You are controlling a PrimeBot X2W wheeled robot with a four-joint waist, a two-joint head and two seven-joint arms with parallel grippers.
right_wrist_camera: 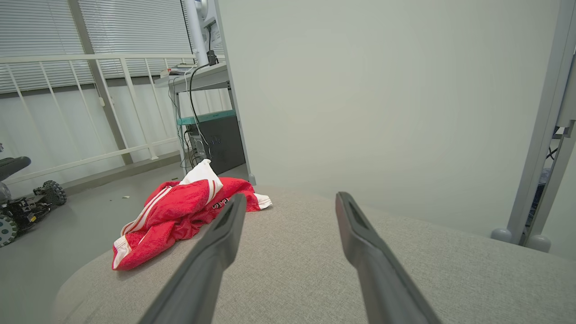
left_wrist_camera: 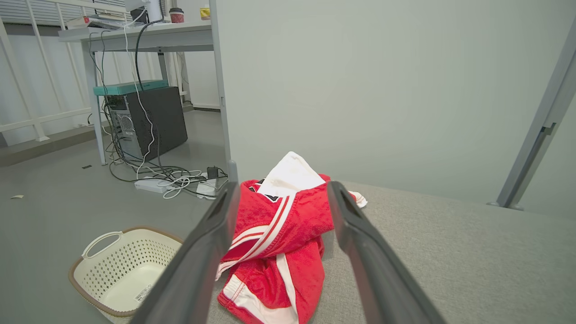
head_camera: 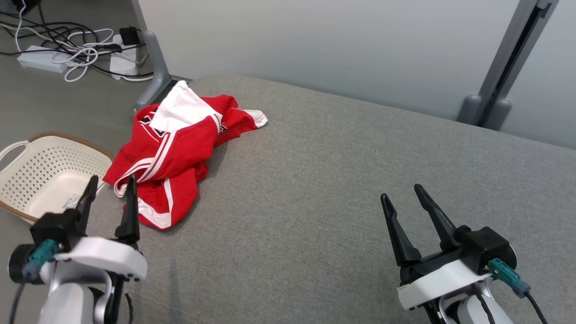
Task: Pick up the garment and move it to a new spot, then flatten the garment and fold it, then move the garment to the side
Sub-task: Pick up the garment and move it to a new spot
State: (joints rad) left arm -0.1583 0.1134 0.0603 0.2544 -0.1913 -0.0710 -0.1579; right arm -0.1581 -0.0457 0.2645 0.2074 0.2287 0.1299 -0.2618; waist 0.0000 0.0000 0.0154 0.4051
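Both my pincers are spread wide and hold nothing. My left pincer (head_camera: 112,178) hovers just beside the near end of the red and white garment (head_camera: 173,153). My right pincer (head_camera: 400,191) is well apart from it, over the bare grey cushion (head_camera: 337,180).

The garment lies crumpled at the far left corner of the cushion, close to its edge, with the basket (head_camera: 27,148) on the floor beside it.

I think the main danger is this edge. If my left pincer pushes the cloth instead of pinching it, the cloth may slide off to the floor. If I catch only the top layer, the rest may drag in a lump.

The long axis of the heap runs from near me away to the far corner, slightly diagonal. Its white part points to the far end and a hem with white trim points toward me.
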